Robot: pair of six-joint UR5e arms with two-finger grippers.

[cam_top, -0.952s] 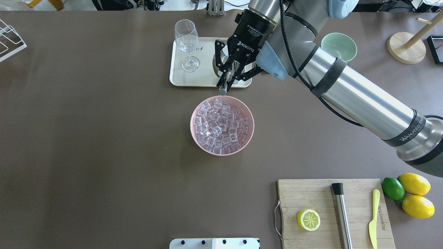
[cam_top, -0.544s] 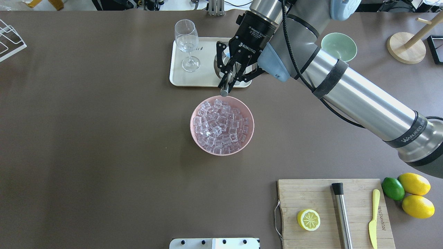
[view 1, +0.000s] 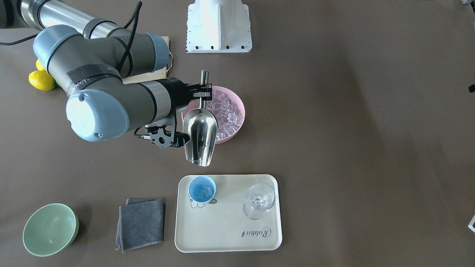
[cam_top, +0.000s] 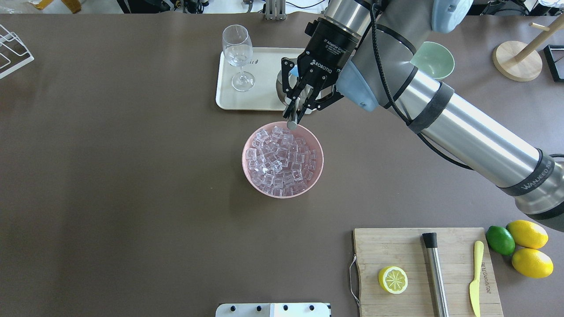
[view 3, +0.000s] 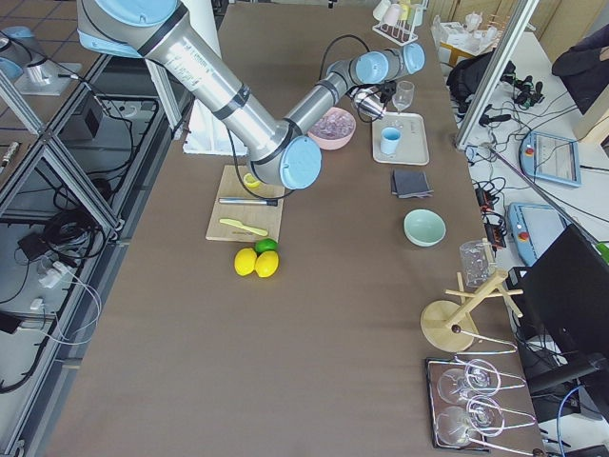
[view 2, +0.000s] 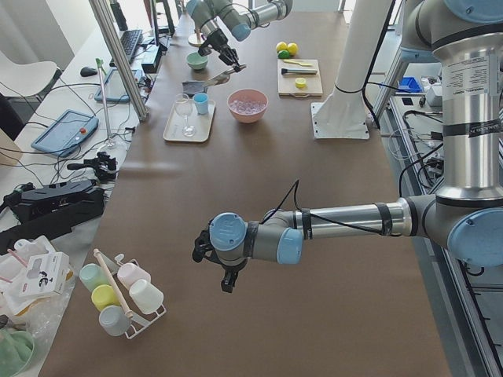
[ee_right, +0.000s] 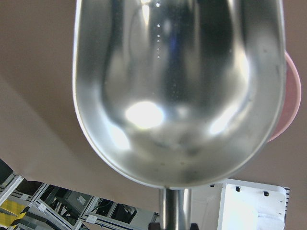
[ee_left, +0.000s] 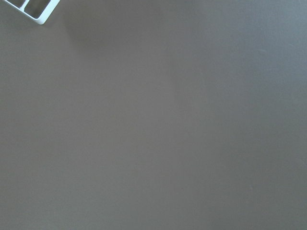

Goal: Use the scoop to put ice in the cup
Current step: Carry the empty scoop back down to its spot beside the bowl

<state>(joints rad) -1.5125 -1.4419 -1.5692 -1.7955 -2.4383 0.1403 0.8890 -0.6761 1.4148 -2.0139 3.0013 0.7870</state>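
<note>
Your right gripper [cam_top: 298, 108] has been sliding back from the tray [cam_top: 260, 101] toward the pink bowl [cam_top: 243, 158]. The handle end of the scoop [view 1: 200, 137] is now sitting over the bowl's far rim rather than over the tray's edge. Reading the front view from the left, the gripper's fingers are clamping tight on the thin rod handle. The scoop is hanging in the air between bowl and tray, its mouth pointing at the tray and its trough gleaming bare steel. The blue cup [view 1: 202, 188] is standing in the tray's corner, holding a few cubes of ice [view 1: 206, 191]. More cubes are filling the bowl. The glass [view 1: 259, 200] is standing further right on the tray. Your left gripper [view 2: 206, 251] is hovering over bare table [ee_left: 153, 124], and it is open.
</note>
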